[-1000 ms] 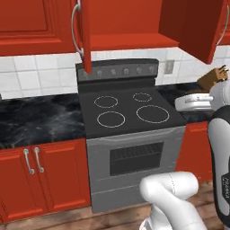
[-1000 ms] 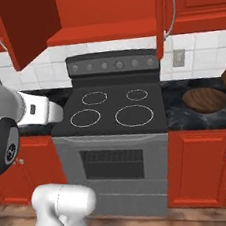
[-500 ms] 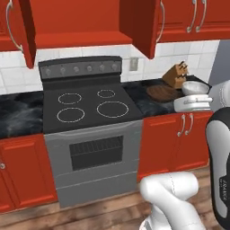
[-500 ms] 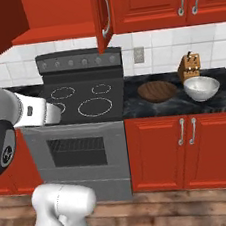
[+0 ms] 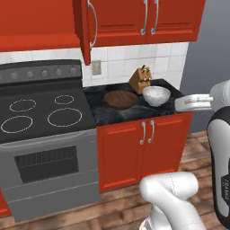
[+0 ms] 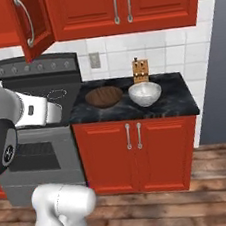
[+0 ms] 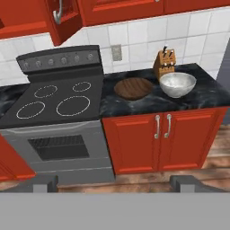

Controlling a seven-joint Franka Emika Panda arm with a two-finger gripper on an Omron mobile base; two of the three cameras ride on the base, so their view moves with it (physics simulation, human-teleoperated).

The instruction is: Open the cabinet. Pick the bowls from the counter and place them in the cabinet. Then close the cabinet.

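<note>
The base has driven right, bringing both bowls, grey (image 7: 178, 84) and brown (image 7: 134, 88), into reach on the bench (image 7: 148, 105); cabinet door (image 5: 86, 28) hangs open; end effector (image 7: 108, 183) open, empty.

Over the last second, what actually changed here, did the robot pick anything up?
Nothing was picked up. The base drove right along the kitchen, so the whole view shifted: the stove slid left and the counter came to the centre. The brown bowl and grey bowl lie untouched, the cabinet door stays open, and the end effector stays open, empty.
</note>
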